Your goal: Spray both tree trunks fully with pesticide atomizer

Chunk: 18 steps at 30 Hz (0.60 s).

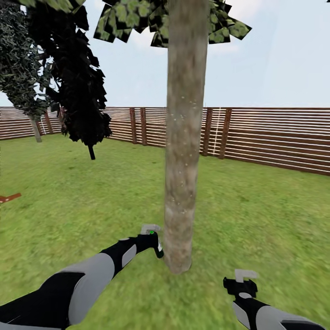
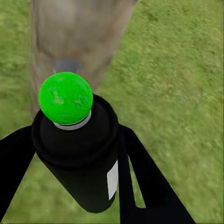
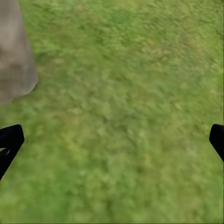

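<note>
- One tree trunk [image 1: 184,137] dead centre in head view: grey-brown, mottled, flecked with pale specks, rising from the lawn [image 1: 256,215] into blocky green leaves [image 1: 133,18] at frame top.
- Ground all grass, mid-green, patchy, slightly blurred; no paving seen.
- Brown horizontal-slat fence [image 1: 275,137] along the far edge of the lawn, darker posts at intervals; pale blue sky above.
- Dark columnar tree [image 1: 80,82] at left, leaning into view; a second dark-leaved tree [image 1: 18,64] farther left near the fence.
- Small red-brown object [image 1: 10,198] lying on grass at far left; identity cannot be told.
- Left gripper [image 1: 153,239] low, just beside the trunk base; jaws clamped on the pesticide atomizer [image 2: 81,154]. Left wrist view: dark body, white label, green dot on top, nozzle end facing the trunk close ahead.
- Right gripper [image 1: 241,284] low at lower right, well apart from the trunk; jaws wide apart in right wrist view, fingertips [image 3: 10,140] at the frame edges, grass between, trunk base at one corner.
</note>
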Available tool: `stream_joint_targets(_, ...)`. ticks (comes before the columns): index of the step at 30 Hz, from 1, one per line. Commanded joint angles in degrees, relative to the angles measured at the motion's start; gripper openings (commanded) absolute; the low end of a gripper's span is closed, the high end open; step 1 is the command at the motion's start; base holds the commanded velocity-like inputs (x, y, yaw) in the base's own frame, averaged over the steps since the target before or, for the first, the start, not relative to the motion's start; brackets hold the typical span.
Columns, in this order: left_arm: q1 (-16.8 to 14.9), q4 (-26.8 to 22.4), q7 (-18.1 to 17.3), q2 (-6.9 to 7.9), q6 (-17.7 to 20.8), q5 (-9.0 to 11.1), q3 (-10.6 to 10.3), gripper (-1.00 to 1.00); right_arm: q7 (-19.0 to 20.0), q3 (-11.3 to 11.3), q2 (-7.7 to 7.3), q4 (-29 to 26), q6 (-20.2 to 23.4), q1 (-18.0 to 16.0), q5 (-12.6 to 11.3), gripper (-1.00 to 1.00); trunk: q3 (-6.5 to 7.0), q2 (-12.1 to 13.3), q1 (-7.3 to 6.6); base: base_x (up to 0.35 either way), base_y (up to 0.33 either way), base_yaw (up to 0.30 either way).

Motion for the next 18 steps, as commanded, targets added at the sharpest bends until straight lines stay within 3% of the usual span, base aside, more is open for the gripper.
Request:
stream_joint_targets(1, -0.01, -0.04, -0.19, 0.00, 0.16, 0.09, 0.38, -1.00, -0.21, -0.12, 0.04, 0.29, -0.42, -0.13, 0.21, 1.00, -0.08, -0.05, 0.04, 0.315, 0.699, 0.000)
stream_joint_targets(6, -0.01, -0.04, -0.19, 0.00, 0.16, -0.85, 0.33, -1.00, -0.17, -0.12, 0.09, 0.29, -0.40, -0.06, 0.21, 1.00, -0.16, -0.05, 0.04, 0.316, 0.700, -0.102)
stream_joint_targets(18, 0.01, 0.02, -0.21, 0.00, 0.16, -1.45, 0.38, -1.00, -0.12, -0.12, 0.09, 0.29, -0.40, -0.04, 0.21, 1.00, -0.18, -0.05, 0.04, 0.300, 0.700, -0.270)
